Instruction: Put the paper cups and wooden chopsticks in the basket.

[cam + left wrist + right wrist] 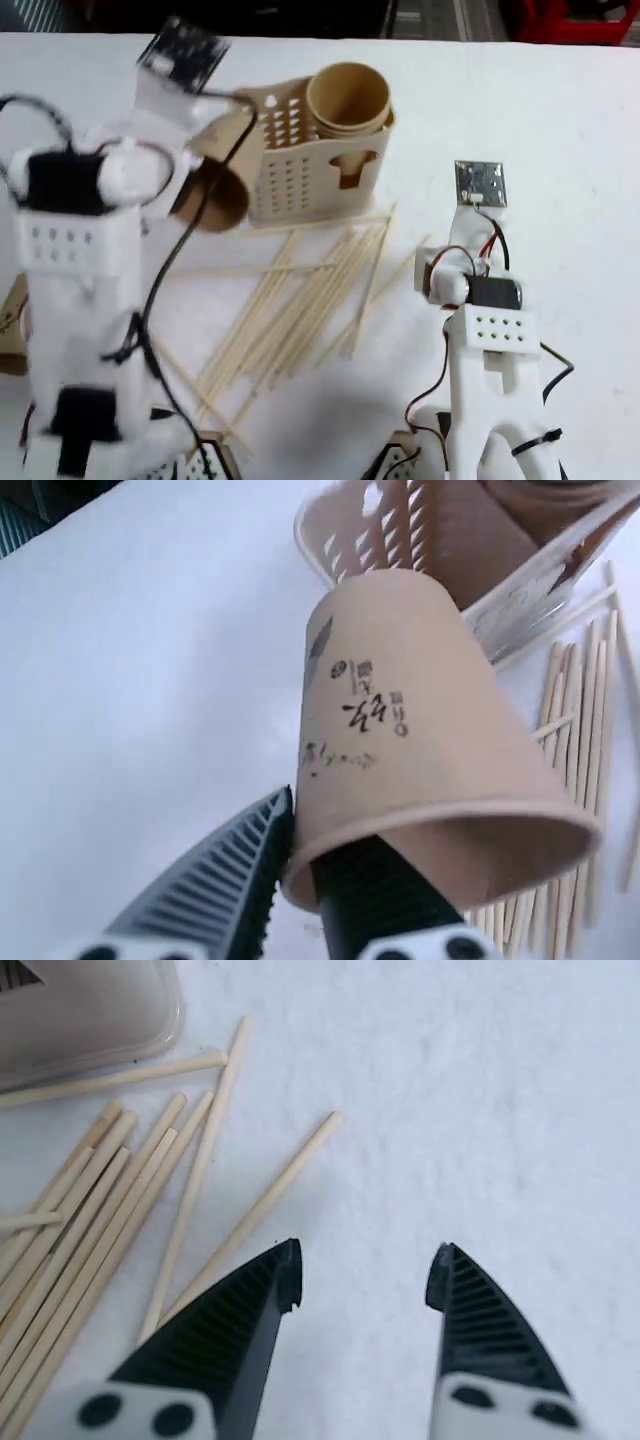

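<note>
Paper cup (pixel 410 730) rim pinched in left pincer (pixel 305 825), right pincer (pixel 365 1255) spread wide above table (pixel 480 1080) beside chopsticks (pixel 95 1210)

In the high view the left arm (pixel 75 270) is blurred, and it covers part of the cup (pixel 218 198) beside the basket (pixel 300 175). In the left wrist view, the cup wall hides the tip of the left gripper's (pixel 305 830) black finger (pixel 372 895). In the right wrist view the chopsticks (pixel 95 1215) run off the picture's edge, and the basket is cut down to one corner.
</note>
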Controlling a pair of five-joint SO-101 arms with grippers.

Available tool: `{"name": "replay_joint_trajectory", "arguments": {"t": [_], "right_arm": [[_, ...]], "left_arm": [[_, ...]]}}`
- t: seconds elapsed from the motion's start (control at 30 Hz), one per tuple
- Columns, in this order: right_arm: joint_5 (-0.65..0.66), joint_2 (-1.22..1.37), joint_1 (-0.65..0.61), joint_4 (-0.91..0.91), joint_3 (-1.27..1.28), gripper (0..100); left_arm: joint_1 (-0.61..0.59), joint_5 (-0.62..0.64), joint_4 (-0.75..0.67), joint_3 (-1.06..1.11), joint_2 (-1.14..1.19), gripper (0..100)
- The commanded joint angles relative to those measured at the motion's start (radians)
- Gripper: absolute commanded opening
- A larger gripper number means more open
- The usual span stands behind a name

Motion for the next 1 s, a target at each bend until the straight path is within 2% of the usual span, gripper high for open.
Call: {"name": "replay_joint_trajectory", "arguments": {"t": [0.0, 0.27, 0.57, 0.97], "right_arm": [[0.000, -0.027, 0.004, -0.013, -0.006, 21.2], [0.000, -0.027, 0.004, -0.013, -0.006, 21.3], [0.000, -0.027, 0.004, -0.025, -0.006, 21.3], [0.000, -0.027, 0.004, -0.027, -0.005, 21.2]], "left_arm": [[0.079, 0.069, 0.009, -0.311, 0.159, 2], [0.177, 0.106, 0.009, -0.523, 0.286, 2], [0.234, 0.106, 0.003, -0.545, 0.285, 2], [0.262, 0.227, -0.203, -0.545, 0.285, 2]]}}
